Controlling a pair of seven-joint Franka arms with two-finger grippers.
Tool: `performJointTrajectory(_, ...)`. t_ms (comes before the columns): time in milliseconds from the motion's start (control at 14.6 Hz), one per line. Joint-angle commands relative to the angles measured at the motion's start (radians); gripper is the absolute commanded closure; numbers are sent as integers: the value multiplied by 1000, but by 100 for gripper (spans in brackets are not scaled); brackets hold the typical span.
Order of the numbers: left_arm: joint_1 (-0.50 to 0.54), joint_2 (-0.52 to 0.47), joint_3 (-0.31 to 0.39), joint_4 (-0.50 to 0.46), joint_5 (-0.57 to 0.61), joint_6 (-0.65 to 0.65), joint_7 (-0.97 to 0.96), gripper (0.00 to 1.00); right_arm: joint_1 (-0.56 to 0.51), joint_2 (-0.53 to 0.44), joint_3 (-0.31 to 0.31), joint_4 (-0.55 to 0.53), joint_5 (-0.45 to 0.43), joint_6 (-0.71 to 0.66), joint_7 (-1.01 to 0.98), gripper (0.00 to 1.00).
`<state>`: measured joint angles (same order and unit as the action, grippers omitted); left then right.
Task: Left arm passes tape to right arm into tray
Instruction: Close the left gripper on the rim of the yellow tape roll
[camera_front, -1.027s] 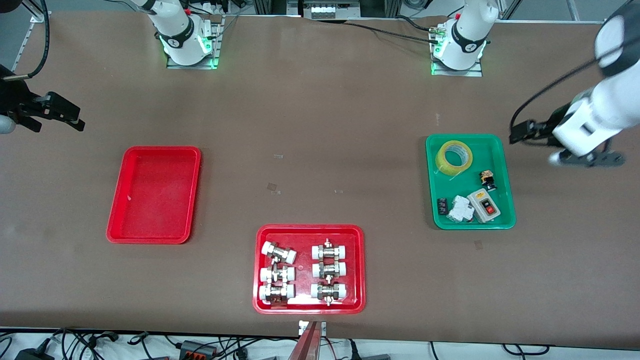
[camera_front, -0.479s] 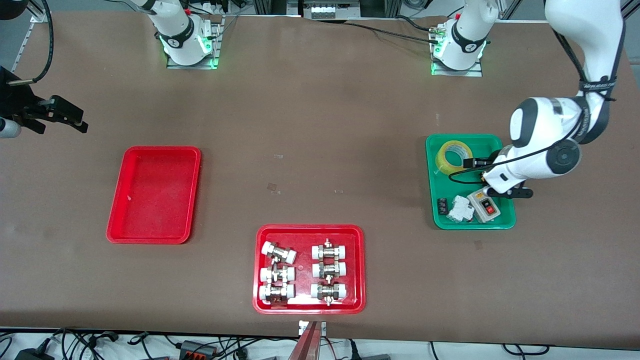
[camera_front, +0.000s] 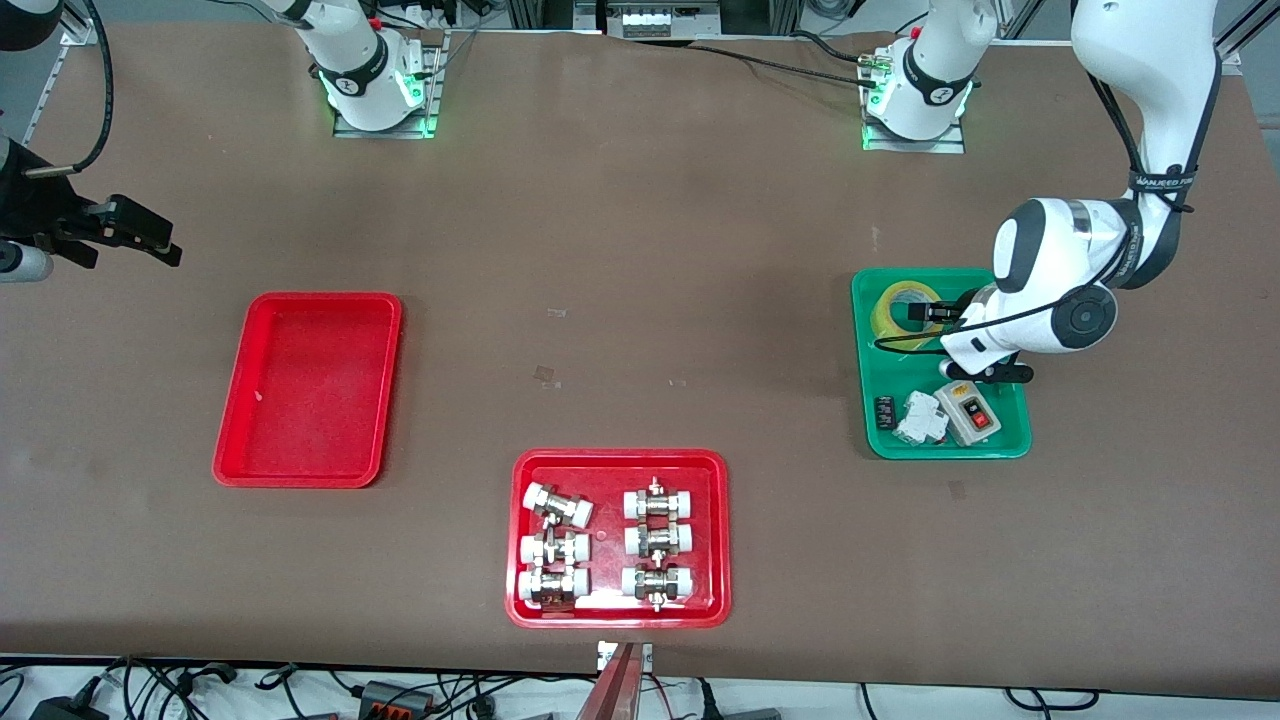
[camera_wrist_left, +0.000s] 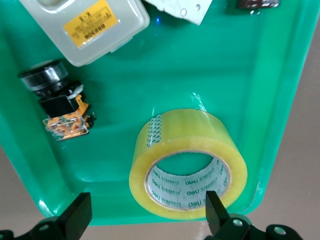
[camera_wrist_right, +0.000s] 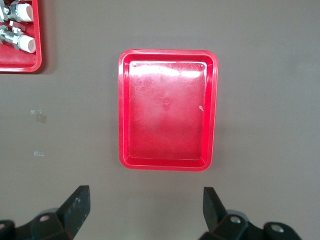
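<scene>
The left claw (camera_wrist_left: 145, 220) hangs spread wide over the green tray (camera_front: 1008, 425), one finger (camera_wrist_left: 216, 212) above the tape's core, the other (camera_wrist_left: 77, 215) over the tray rim; it grips nothing. In the front view the white wrist covers most of that claw (camera_front: 925, 312), so only the left wrist view shows the gap.

The tape (camera_wrist_left: 188, 164) lies flat in the green tray's corner toward the robots' edge of the table. The left wrist view shows print on its white core, too small in the front view, where the roll (camera_front: 898, 305) is partly hidden by the arm. Beside it in the same tray lie a black and orange part (camera_wrist_left: 62, 107) and a grey switch box (camera_wrist_left: 87, 27) with a yellow label; the front view shows that box's red button (camera_front: 968, 412).

The right claw (camera_wrist_right: 145, 212) waits, released and spread wide, above the table (camera_front: 640, 250) near its edge at the right arm's end (camera_front: 120, 228). Its own view looks down on the red tray (camera_wrist_right: 212, 112), which holds nothing, and catches a corner of the fittings tray (camera_wrist_right: 20, 64). The front view shows that fittings tray (camera_front: 618, 612) whole, at the table's camera-side edge, with the red tray (camera_front: 232, 440) toward the right arm's end.
</scene>
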<state>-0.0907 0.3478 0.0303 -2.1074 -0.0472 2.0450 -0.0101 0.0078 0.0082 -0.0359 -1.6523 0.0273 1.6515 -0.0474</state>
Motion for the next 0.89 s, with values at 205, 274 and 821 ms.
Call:
performJointTrajectory(205, -7, 46, -4, -3, -23, 26, 9, 6, 0, -13, 4, -11, -10, -7, -5, 0)
performJointTrajectory(274, -7, 46, -4, -3, -23, 26, 9, 9, 0, -11, 4, -12, -10, -7, -3, 0)
performJointTrajectory(821, 2, 53, -4, -19, -23, 30, 10, 49, -3, -10, 4, -12, -10, -7, -5, 0)
